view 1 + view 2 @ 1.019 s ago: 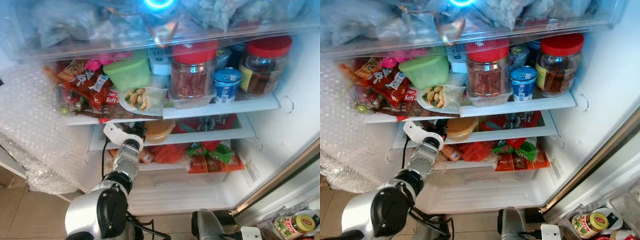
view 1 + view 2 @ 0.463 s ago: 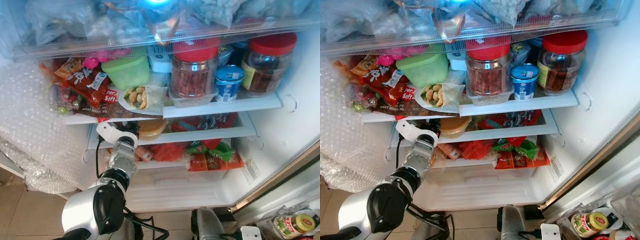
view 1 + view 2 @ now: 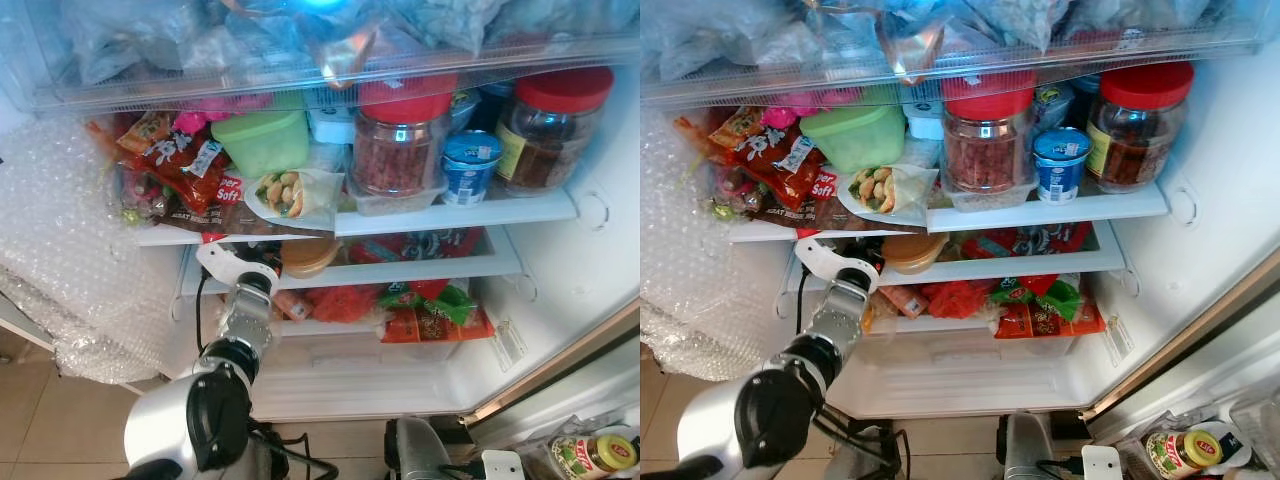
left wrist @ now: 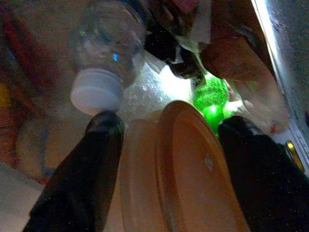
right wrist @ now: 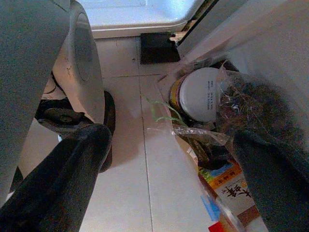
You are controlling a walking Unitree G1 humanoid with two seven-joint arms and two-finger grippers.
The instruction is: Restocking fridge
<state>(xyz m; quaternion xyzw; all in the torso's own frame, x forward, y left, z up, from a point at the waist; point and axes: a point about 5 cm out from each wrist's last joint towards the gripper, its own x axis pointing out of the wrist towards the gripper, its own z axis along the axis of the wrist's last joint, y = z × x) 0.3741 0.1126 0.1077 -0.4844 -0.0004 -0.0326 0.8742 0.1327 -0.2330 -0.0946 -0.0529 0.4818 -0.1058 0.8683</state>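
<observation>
A round tan container with an orange lid [image 3: 308,256] sits at the front of the fridge's second shelf [image 3: 440,270]. My left arm reaches up into that shelf, and the left gripper [image 4: 169,123] is shut on the container, one black finger [image 4: 96,159] on each side of it. In the left wrist view a clear plastic bottle with a white cap [image 4: 104,58] lies behind the container. My right gripper [image 5: 169,183] hangs open low over the tiled floor, beside bags of groceries.
The top shelf holds two red-lidded jars [image 3: 400,140], a blue yoghurt cup [image 3: 470,165], a green tub [image 3: 262,142], a wrap [image 3: 290,195] and snack packets [image 3: 170,170]. Bubble wrap [image 3: 70,260] hangs at left. Red and green packets [image 3: 420,305] fill the lower shelf. A jar [image 3: 595,455] lies at bottom right.
The head camera has shifted a little. My left gripper and the tan container keep the same place relative to each other on the second shelf.
</observation>
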